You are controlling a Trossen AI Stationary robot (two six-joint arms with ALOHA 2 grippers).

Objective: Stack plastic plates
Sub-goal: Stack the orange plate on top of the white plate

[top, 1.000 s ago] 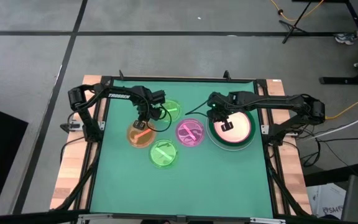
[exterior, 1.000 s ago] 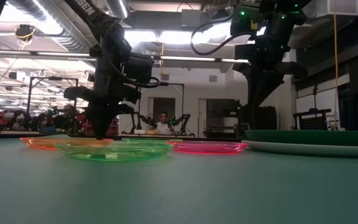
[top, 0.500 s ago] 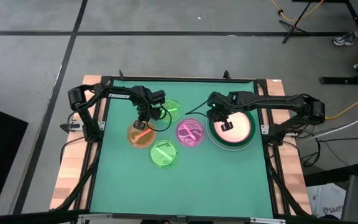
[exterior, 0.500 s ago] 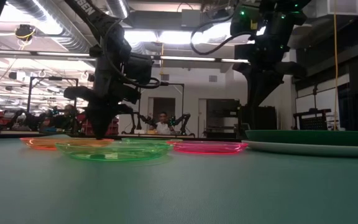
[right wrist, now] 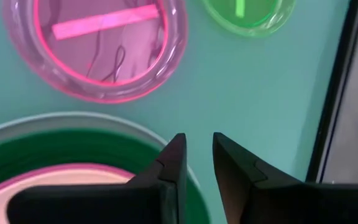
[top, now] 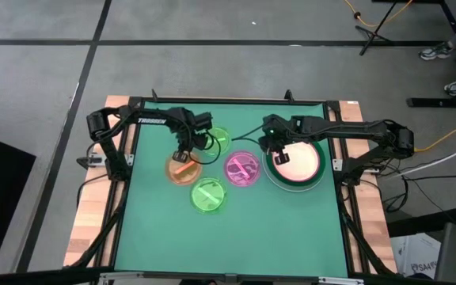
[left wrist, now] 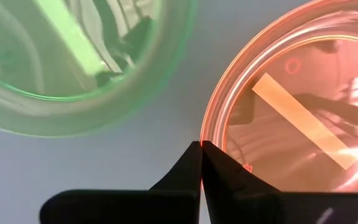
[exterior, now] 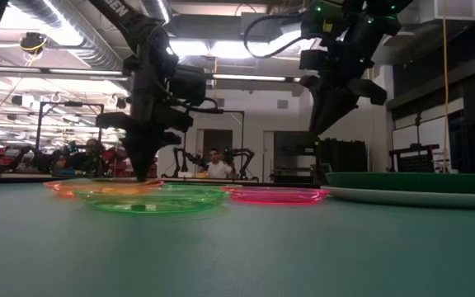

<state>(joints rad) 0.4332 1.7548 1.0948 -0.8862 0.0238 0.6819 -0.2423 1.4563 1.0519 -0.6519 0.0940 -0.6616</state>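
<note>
Four small translucent plates spread over the green counter: orange plate toward the left, one lime plate behind it and nearer the far edge, a second lime plate closer to the near edge, pink barred plate in the middle. To the right of that, a stack of larger plates, pale rim outermost with a dark green rim inside it and a pink plate on top, just beside the pink barred plate. Left pincer down at the far rim of the orange plate, fingertips pressed together on that rim in the left wrist view, so clenched on the orange plate. Right pincer raised above the left edge of the large stack, nearest the pink barred plate; fingers parted with a narrow gap between them, nothing gripped, dark green rim visible below them. In the low view, left arm reaching down to the orange plate, right arm hanging higher, clear of the plates. Lime plate nearest the camera lying flat on the counter, apart from the others.
</note>
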